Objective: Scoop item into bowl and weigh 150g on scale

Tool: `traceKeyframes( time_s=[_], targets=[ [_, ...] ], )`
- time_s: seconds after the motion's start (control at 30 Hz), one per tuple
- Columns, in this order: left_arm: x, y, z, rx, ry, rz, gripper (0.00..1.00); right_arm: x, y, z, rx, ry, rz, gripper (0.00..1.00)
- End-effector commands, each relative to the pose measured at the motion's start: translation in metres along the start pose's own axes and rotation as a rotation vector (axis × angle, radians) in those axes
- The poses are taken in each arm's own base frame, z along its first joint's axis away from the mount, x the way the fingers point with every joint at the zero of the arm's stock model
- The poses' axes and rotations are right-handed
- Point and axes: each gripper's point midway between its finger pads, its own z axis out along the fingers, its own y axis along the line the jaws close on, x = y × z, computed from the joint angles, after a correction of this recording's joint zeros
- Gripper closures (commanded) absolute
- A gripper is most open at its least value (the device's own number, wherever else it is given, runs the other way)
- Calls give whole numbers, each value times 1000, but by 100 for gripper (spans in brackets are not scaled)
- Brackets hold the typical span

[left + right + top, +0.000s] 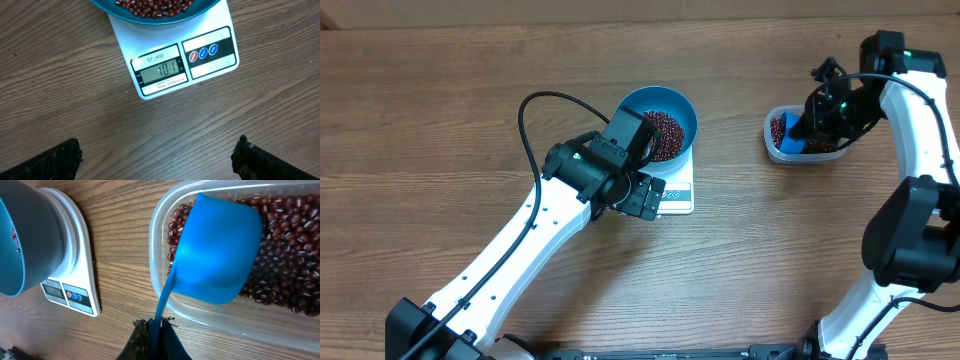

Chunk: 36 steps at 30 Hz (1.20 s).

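With beans (pixel 665 135) part-filling the blue bowl (pixel 685 108) on the scale (pixel 150 55), seemingly under target, my right pincer (pixel 159 326) clamps the scoop (pixel 215 255) over the tub (pixel 161 220) while my left pincer (pixel 157 161) hangs wide apart.

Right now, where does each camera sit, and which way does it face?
Overhead: above the table, facing straight down; shows left arm, right arm, bowl of beans on scale, tub.
Left wrist: on that arm, faces down at the scale's display; open left gripper at bottom corners.
Right wrist: on that arm, faces down at the scoop at the tub; right gripper shut on its handle.
Shared: all three see scale and bowl.
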Motion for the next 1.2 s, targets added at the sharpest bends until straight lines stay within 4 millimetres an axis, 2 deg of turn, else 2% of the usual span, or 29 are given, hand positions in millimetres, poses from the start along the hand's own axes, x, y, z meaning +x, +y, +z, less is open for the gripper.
traceKeyframes(
  time_s=[0.0, 0.37, 0.47, 0.73, 1.17],
  targets=[
    [-3, 0, -9, 14, -28, -8, 0, -7, 5, -1, -67, -31, -47, 96],
    [-3, 0, -9, 14, -28, -8, 0, -5, -15, -10, -61, -48, -39, 96],
    [-3, 0, -9, 14, -28, -7, 0, -4, -14, -11, -92, -53, -50, 96],
    [-3, 0, -9, 14, -28, -8, 0, 5, -22, 0, -110, -37, -27, 96],
    [-3, 0, -9, 14, -28, -7, 0, 6, -39, -20, -199, -99, 46, 96]
  ],
)
